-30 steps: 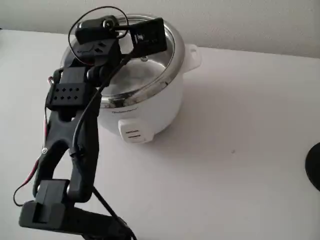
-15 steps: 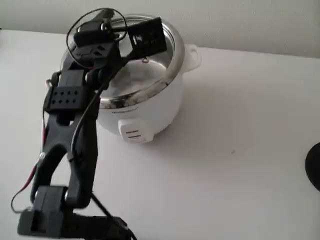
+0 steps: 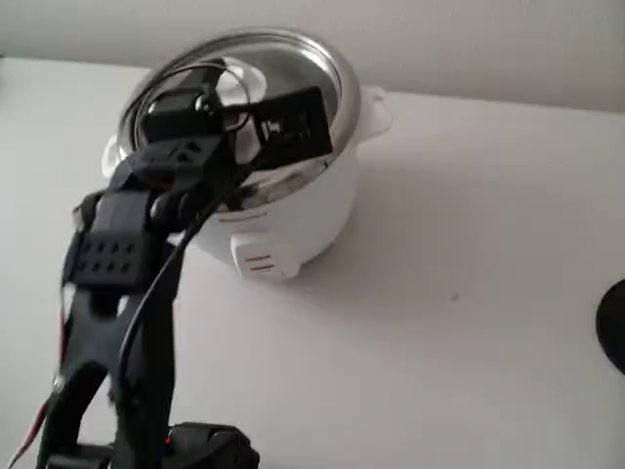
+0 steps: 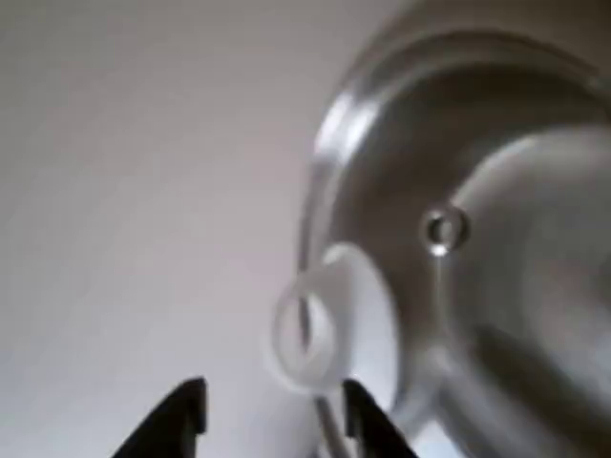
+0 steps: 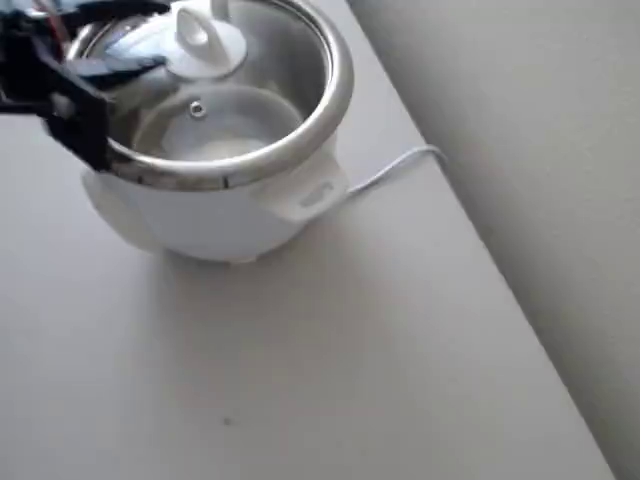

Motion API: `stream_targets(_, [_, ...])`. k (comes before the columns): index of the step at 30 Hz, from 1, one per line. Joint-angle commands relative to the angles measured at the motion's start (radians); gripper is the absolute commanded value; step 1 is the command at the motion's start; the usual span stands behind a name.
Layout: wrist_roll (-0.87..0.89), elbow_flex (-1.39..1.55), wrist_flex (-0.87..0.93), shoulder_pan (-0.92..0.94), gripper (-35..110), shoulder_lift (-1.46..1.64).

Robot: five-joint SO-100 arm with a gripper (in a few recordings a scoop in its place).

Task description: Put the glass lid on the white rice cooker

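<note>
Glass lid (image 5: 215, 100) on white rice cooker (image 5: 225, 205); gripper (image 4: 272, 420) fingers parted, empty, near knob (image 4: 315, 329).

We see the white rice cooker (image 5: 215, 205) at upper left of the overhead view, standing on a pale table (image 5: 330, 380), its shiny steel rim (image 5: 335, 95) facing up. The glass lid (image 5: 190, 75) lies across the opening, seemingly level; white knob (image 5: 205, 38) sits toward the top, small vent hole (image 5: 196, 108) just below it. A side handle (image 5: 305, 195) juts at lower right. The black arm (image 5: 60, 85) w/ gripper reaches in from the left edge over the rim; its jaws are partly open. A thin white cord (image 5: 395, 165) trails right toward the wall (image 5: 530, 150).
</note>
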Motion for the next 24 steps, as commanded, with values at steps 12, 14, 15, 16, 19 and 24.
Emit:
stream_targets(12, [-0.049,0.086,0.364,0.252,0,0.371])
stream_targets(14, [-0.052,0.192,0.364,0.258,0,0.442])
stream_targets(15, [-0.052,0.252,0.364,0.259,0,0.485])
stream_targets(16, [-0.052,0.318,0.364,0.259,0,0.534])
stream_targets(19, [-0.052,0.505,0.364,0.258,0,0.676])
stream_targets(24, [-0.057,0.753,0.379,0.258,0,0.857])
